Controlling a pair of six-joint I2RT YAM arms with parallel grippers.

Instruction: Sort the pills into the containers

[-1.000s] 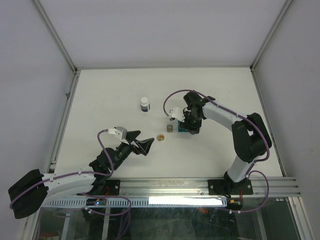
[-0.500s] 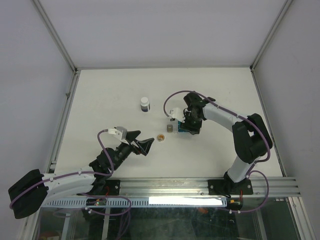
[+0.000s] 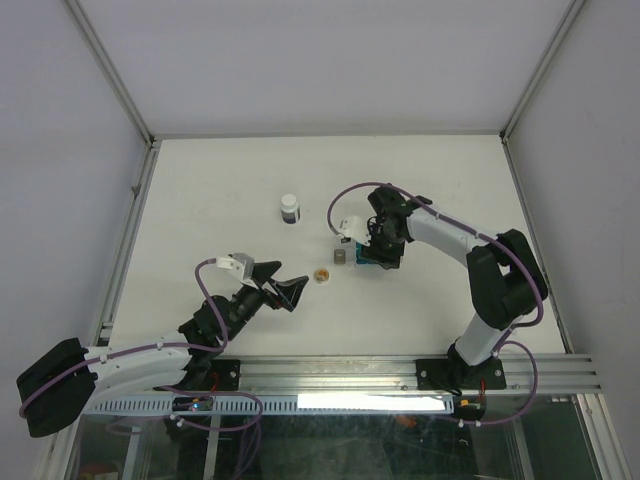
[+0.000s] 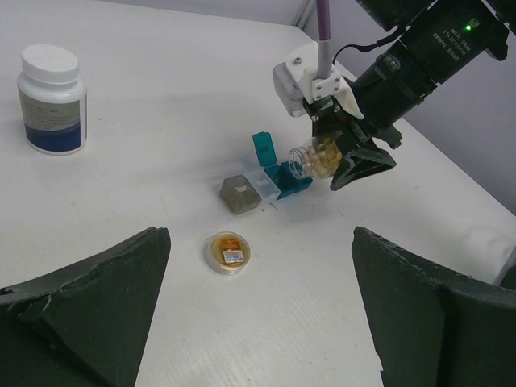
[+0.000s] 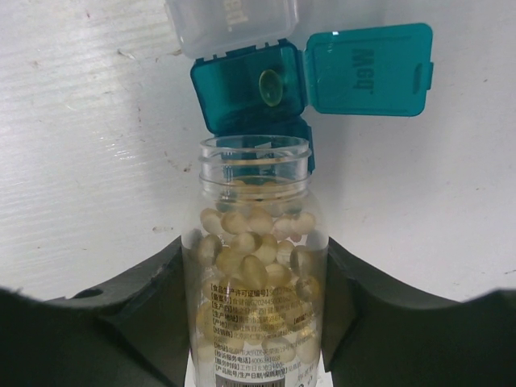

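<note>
Clamped in the right end effector (image 5: pixel 254 322), the clear plastic bottle (image 5: pixel 254 201) of pale yellow capsules (image 5: pixel 250 242) tips over the open teal-blue oblong plastic box (image 5: pixel 234 97) on the white counter (image 3: pixel 220 200), so more tilt could dump several past its small compartment, while the left end effector (image 3: pixel 287 282) hangs spread apart, empty.

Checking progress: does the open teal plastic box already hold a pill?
Yes, one yellowish pill lies in the teal plastic box, ahead of the clear plastic bottle.
</note>
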